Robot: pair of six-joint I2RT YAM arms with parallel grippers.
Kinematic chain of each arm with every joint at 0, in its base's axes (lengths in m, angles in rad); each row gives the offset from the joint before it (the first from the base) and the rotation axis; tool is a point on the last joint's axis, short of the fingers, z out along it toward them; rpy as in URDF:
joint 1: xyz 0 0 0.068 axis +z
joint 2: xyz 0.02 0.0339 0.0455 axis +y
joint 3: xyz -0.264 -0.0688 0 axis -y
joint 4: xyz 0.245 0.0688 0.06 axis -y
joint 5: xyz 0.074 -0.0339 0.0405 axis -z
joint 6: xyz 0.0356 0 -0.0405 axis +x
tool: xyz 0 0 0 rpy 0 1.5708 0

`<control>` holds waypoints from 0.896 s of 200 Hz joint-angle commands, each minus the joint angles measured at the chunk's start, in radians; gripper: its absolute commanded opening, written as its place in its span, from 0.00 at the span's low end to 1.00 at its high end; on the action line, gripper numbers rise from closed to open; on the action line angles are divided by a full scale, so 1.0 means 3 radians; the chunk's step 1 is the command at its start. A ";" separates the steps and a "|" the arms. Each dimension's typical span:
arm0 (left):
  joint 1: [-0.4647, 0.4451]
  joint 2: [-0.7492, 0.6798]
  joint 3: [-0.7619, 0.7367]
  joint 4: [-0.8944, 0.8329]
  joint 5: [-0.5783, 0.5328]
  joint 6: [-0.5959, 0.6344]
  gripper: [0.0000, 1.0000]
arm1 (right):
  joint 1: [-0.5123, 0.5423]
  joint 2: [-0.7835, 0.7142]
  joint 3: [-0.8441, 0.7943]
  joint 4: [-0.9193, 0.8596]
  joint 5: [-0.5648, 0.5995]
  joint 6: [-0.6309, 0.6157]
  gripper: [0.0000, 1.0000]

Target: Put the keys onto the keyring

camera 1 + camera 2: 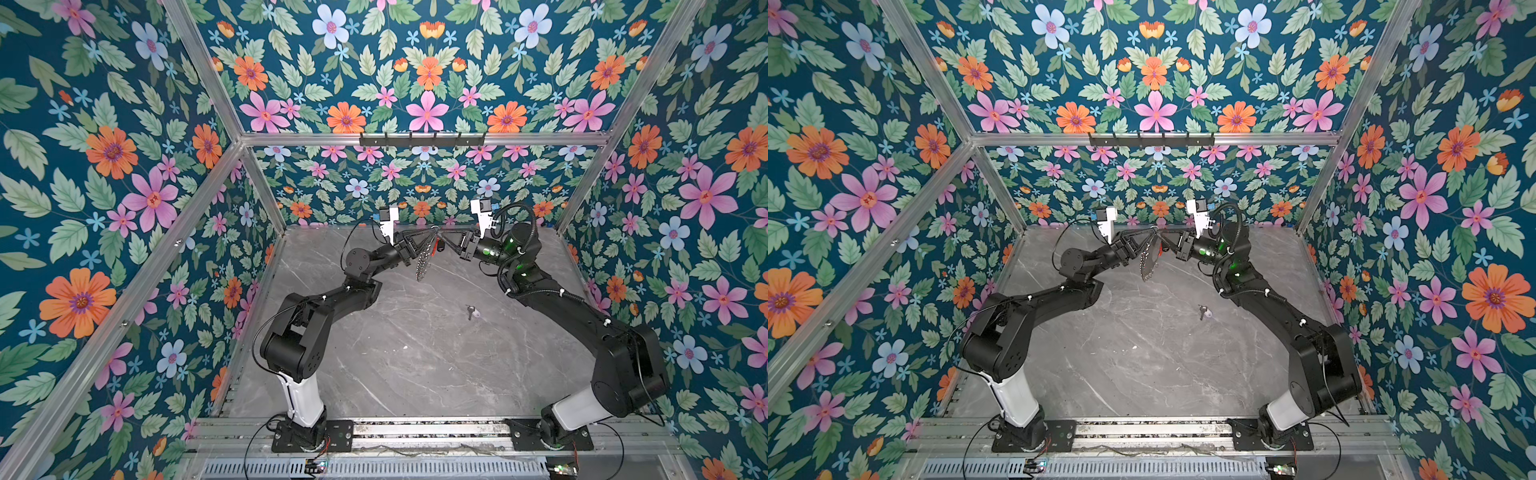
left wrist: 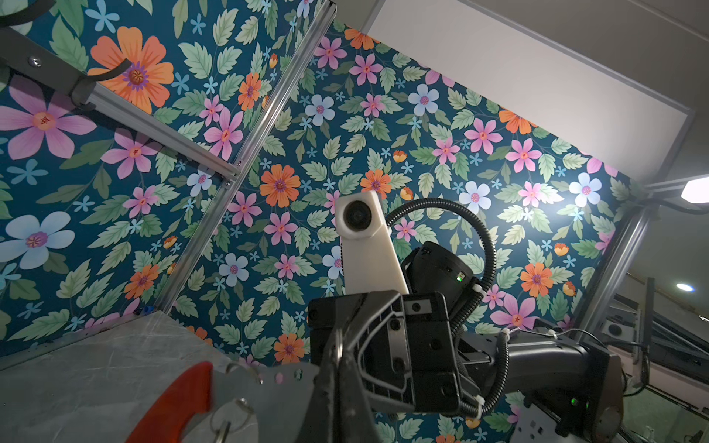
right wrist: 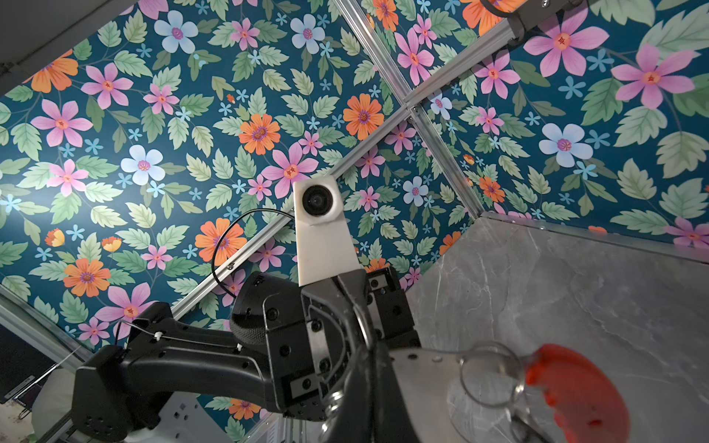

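The keyring (image 1: 423,261) hangs in the air over the far middle of the table, a silver loop with several small rings and a red plastic section (image 1: 435,248). My left gripper (image 1: 432,235) and right gripper (image 1: 441,237) meet tip to tip at its top, both shut on it. In the left wrist view my left gripper (image 2: 338,364) is shut on the silver edge, and the red section (image 2: 180,402) lies beside it. In the right wrist view my right gripper (image 3: 368,368) is shut on the same edge near a ring (image 3: 491,379). The keys (image 1: 471,311) lie on the table, right of centre.
The grey marble table (image 1: 374,365) is walled by floral panels on three sides. A black hook rail (image 1: 422,140) is fixed to the back frame bar. Both arm bases stand on the front rail (image 1: 428,430).
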 commanded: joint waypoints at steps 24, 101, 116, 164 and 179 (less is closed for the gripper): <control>0.0001 -0.0114 -0.0040 -0.0389 0.0117 0.0379 0.00 | -0.0013 -0.0175 -0.0050 -0.0423 0.0257 -0.0415 0.19; -0.0029 -0.0408 0.0449 -0.3631 0.0428 0.2499 0.00 | -0.0133 -0.0536 -0.0108 -0.1666 0.0705 -0.1272 0.41; -0.0056 -0.0401 0.0696 -0.4471 0.0341 0.3086 0.00 | -0.0133 -0.0513 -0.0075 -0.1753 0.0608 -0.1356 0.43; -0.0132 -0.0217 0.1478 -0.6203 -0.0133 0.4088 0.00 | -0.0126 -0.0310 0.0069 -0.1981 0.0312 -0.1437 0.45; -0.0152 -0.0200 0.1602 -0.6428 -0.0344 0.4262 0.00 | -0.0119 -0.0267 0.0085 -0.2035 0.0288 -0.1461 0.45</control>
